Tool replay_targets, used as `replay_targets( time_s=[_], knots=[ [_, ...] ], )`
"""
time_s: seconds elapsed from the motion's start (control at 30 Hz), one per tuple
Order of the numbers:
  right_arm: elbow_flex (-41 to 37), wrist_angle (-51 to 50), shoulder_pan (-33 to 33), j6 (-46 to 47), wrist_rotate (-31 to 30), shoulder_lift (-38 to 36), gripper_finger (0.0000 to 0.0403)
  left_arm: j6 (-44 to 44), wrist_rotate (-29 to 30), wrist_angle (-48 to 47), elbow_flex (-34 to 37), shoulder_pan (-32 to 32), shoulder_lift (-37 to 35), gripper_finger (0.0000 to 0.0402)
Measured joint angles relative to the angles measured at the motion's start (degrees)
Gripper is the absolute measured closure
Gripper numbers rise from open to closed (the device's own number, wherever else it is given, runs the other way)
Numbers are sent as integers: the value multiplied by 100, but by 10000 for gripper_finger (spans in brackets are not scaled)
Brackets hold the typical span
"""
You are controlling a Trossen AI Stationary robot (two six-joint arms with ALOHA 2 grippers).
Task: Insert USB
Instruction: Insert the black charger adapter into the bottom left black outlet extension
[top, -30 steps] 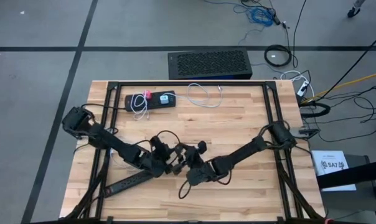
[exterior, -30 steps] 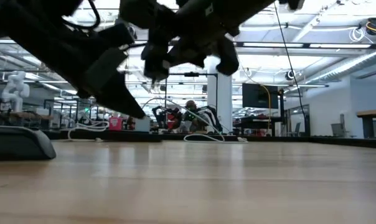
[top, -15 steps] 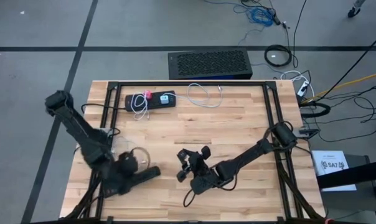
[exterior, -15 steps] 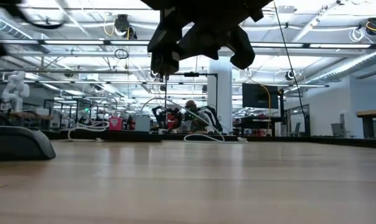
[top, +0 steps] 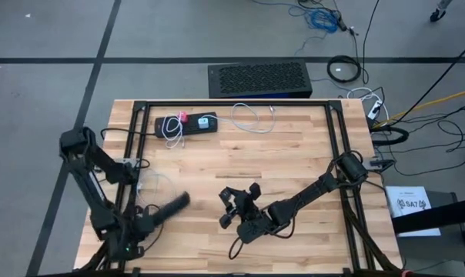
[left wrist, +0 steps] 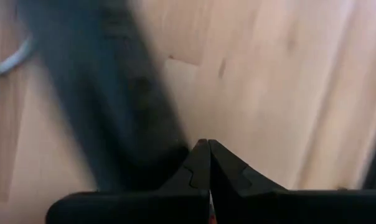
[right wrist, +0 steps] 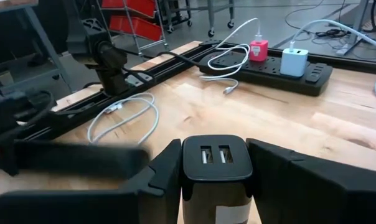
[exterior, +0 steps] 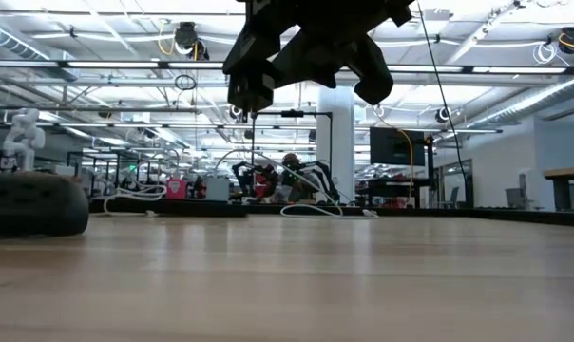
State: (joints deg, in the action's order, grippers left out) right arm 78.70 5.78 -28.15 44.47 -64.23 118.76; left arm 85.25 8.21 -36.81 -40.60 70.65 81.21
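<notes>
Wooden table [top: 294, 146] in a large workshop; the charger block waits for a cable, and the cable is far toward the left arm's side.

Left gripper [top: 132, 248], fingers pressed together and holding nothing, hangs at the table's near-left corner, close to the loose white cable [right wrist: 122, 115]. Right gripper [top: 240, 201], near the table's middle, clamps the USB charger [right wrist: 215, 163], half-open jaws around it, two ports facing up and back toward the wrist camera.

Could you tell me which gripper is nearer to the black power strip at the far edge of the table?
The right. The right gripper sits mid-table, shut on the black USB charger, closer to the power strip. The left gripper is back at the near left corner, farther off.
</notes>
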Motion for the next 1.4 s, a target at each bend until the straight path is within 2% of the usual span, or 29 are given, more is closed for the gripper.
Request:
replay_targets(
  time_s=[0.27, 0.37, 0.43, 0.53, 0.7, 0.87, 1.03, 1.4],
  knots=[
    [-1, 168, 6, -33, 0, -2, 287, -497, 247, 549, -29, -427, 921, 400],
    [-2, 354, 32, -213, -1, -2, 287, -778, 294, 433, -109, -581, 862, 400],
    [-2, 396, 34, -273, 0, -4, 287, -942, 896, -65, -224, -681, 693, 400],
    [-6, 401, 36, -291, -7, -4, 287, -888, 1235, -696, -474, -792, 206, 400],
    [-6, 435, 36, -356, 3, -4, 287, -697, 1079, -1611, -819, -813, -351, 400],
    [-9, 450, 41, -497, 24, -4, 287, -442, 369, -2572, -967, -786, -387, 400],
    [-9, 437, 40, -511, 2, -4, 287, -344, -203, -2387, -863, -657, -129, 400],
    [-7, 424, 40, -522, -7, -2, 287, -45, -322, -1567, -878, -409, 335, 400]
  ],
)
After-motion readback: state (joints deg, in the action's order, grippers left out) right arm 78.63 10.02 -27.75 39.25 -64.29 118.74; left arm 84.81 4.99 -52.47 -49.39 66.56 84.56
